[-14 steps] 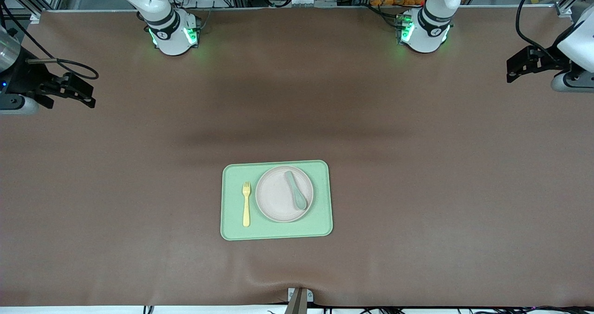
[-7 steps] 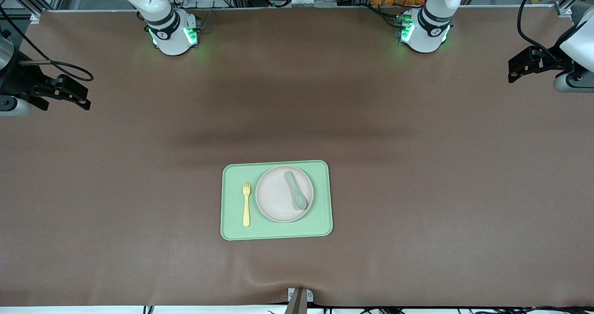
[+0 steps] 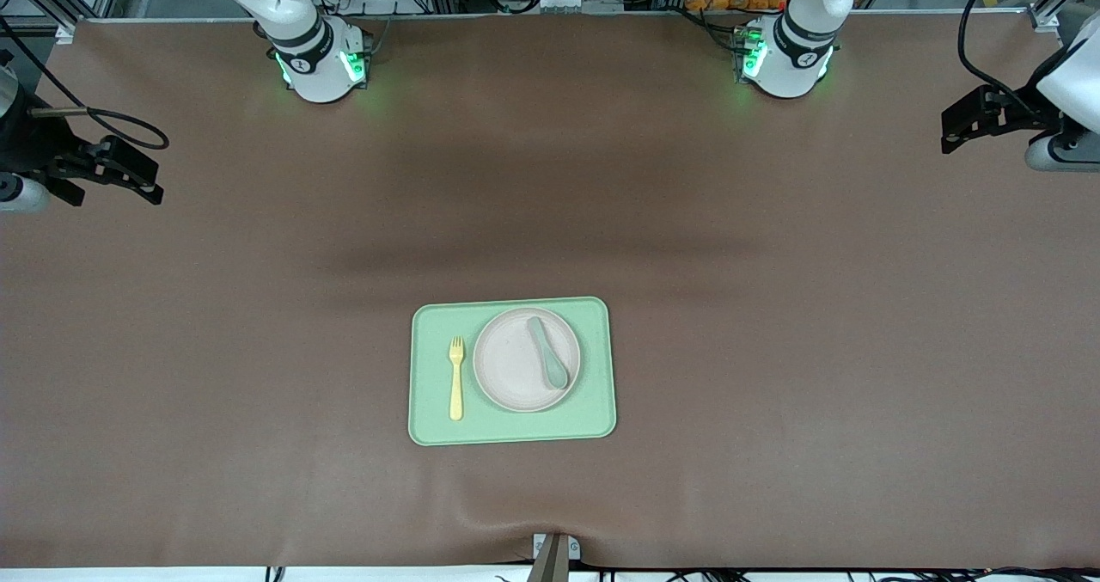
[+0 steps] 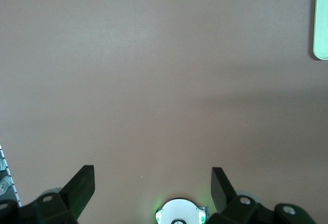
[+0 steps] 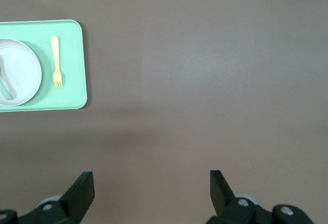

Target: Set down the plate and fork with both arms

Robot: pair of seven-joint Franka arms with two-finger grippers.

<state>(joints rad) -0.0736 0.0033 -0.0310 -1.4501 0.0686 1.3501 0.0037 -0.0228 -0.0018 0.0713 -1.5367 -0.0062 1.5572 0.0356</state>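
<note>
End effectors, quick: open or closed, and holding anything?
Left end effector: open, empty, over bare table at its own end.
Right end effector: open, empty, over bare table at its own end.

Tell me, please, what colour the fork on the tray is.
The fork is pastel yellow, clearest in the front view.

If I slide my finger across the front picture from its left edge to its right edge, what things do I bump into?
Right gripper → fork → plate → spoon → left gripper. The fork, plate and spoon all sit on the green tray.
</note>
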